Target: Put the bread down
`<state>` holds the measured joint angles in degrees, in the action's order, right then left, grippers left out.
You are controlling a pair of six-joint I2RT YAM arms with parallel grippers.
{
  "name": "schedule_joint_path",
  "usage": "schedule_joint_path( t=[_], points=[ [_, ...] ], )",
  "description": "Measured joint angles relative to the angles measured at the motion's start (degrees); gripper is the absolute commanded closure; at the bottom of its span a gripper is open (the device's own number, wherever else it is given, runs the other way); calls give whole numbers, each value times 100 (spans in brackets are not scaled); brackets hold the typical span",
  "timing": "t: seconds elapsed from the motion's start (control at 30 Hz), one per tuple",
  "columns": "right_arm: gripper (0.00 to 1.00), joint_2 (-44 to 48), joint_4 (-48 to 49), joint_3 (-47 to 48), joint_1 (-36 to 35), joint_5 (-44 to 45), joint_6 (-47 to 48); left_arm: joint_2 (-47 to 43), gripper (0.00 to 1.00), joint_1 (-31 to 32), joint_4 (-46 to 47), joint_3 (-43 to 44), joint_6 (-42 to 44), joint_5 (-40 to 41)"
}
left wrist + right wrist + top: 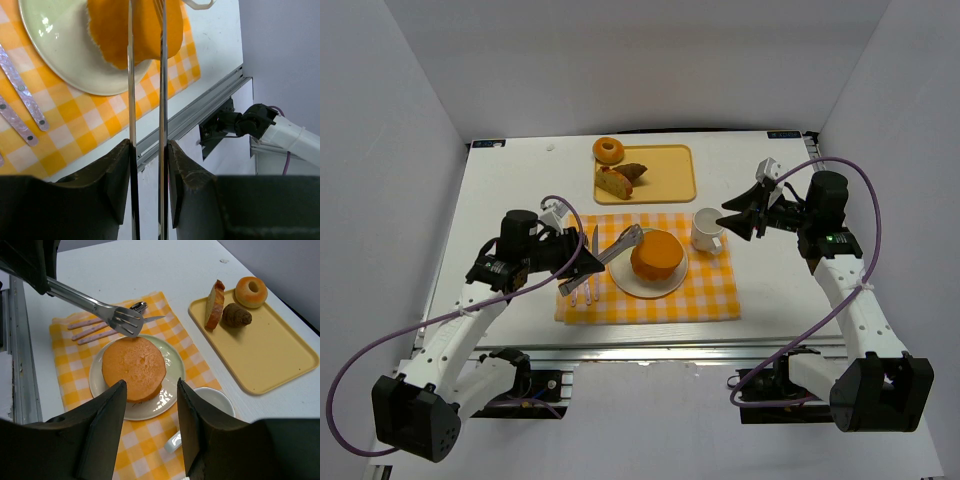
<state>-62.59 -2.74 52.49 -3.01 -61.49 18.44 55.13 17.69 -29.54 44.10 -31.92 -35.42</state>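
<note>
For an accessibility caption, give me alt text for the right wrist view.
A round orange bread sits on a pale plate over a yellow checked cloth, with tongs close by its far edge. A tray of pastries lies right.

The bread (134,367), a thick, round, orange-brown bun, sat flat on the plate (173,362), smooth top upward.

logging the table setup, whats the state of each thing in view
bread, sitting on the plate, not gripped
plate, on the checked cloth, holding the bread
tongs, held by the left gripper, tips by the bread
left gripper, shut on the tongs
right gripper, open, empty
cup, upright beside the plate
tray, holding donut and bread pieces
</note>
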Motion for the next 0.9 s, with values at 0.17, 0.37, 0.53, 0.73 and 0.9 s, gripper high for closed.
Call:
schedule_joint_path(
  t=[0.17,0.37,0.53,0.73,0.9],
  points=[
    [50,2,-11,-111,0,-17,-4,0,57,-7,-87,122,74,114],
    [50,20,-7,-157,0,-22,-4,122,75,-157,-413,369,229,463],
    [50,46,-2,-173,0,-70,-2,422,91,-643,-601,975,664,1093],
    [51,48,4,-175,0,-190,2,1093,80,-1259,37,1250,1657,2396],
    [48,48,20,-175,0,-232,63,2017,80,-1716,1069,863,2529,3042]
  ],
)
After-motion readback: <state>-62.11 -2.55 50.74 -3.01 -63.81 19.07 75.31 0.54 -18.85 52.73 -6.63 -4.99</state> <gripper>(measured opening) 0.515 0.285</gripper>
